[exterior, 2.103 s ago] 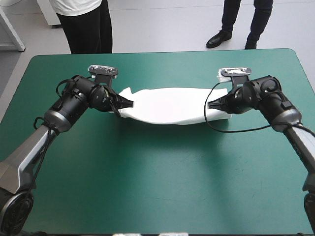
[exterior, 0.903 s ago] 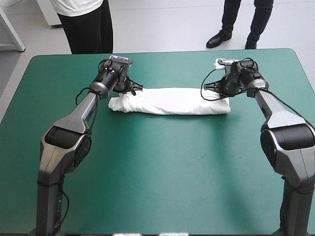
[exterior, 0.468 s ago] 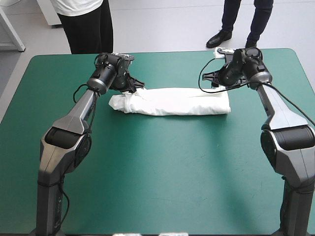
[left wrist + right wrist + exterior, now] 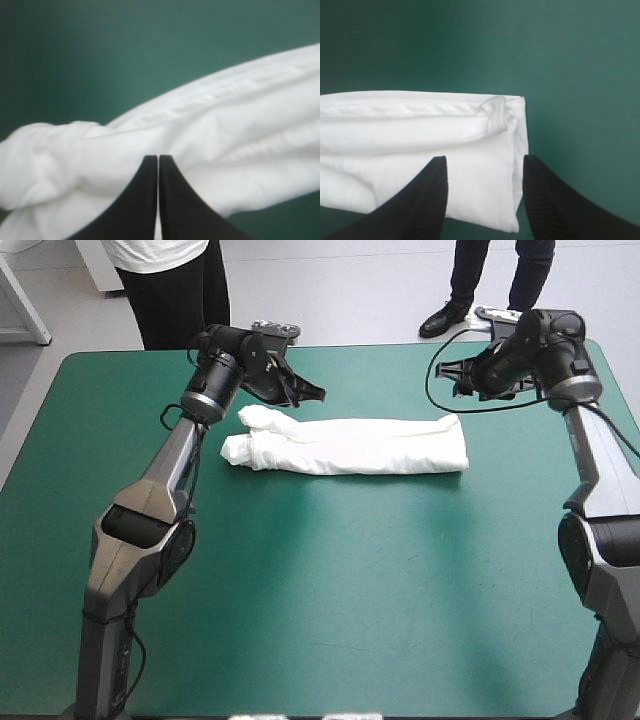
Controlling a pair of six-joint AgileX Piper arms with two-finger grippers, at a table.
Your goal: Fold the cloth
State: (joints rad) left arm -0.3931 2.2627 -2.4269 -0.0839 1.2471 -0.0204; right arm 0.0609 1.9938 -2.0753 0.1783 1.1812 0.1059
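Note:
The white T-shirt (image 4: 360,445) lies on the teal-green cover as a long folded band, its left end bunched into a small knot-like lump. My left gripper (image 4: 312,395) hovers above and behind that left end, shut, with nothing in it. In the left wrist view its fingers (image 4: 158,157) meet in one arch over the T-shirt (image 4: 225,125). My right gripper (image 4: 462,375) hangs open behind the band's right end, off the fabric. In the right wrist view, the squared end of the T-shirt (image 4: 420,135) shows under and between that open gripper (image 4: 485,160).
The table's far edge (image 4: 330,348) runs close behind both grippers. The teal-green cover (image 4: 330,590) stretches wide on the near side of the T-shirt.
Earlier both grippers carried the T-shirt and laid it down as a band. Since then both have let go and moved back toward the far edge; the band lies still.

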